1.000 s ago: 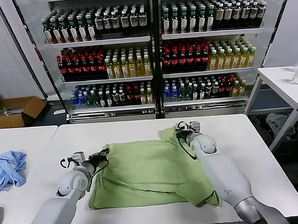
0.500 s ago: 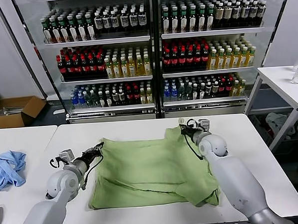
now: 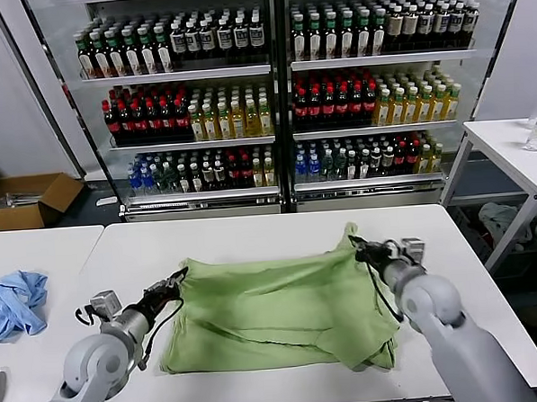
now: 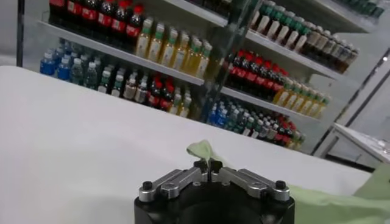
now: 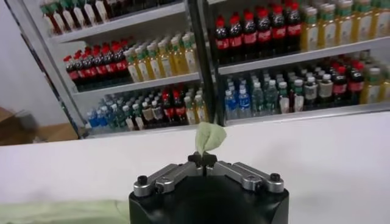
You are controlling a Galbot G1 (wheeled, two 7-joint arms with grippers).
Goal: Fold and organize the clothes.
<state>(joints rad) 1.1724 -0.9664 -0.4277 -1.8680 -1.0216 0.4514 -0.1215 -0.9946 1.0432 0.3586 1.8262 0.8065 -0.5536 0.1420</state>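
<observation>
My left gripper is pinched tight on the far left corner of the green T-shirt, and in the left wrist view a little tuft of green cloth pokes up from between the closed jaws. My right gripper is doing the same on the far right corner, jaws clamped, a leaf of fabric standing above them in the right wrist view. I hold both corners at once so the far edge runs taut between my hands and the cloth spreads instead of bunching. The shirt lies across the middle of the white table, its far edge lifted slightly, its near part flat with a loose fold at the near right.

Against a second ago: my hands have drawn apart and back toward me. The right one was farther up the table and nearer the middle; now it's out to the right, and the shirt has stretched wider with it. The left arm has pulled upward.

The blue garment sits on the neighbouring table, well apart. Behind it all, the drinks cooler.
</observation>
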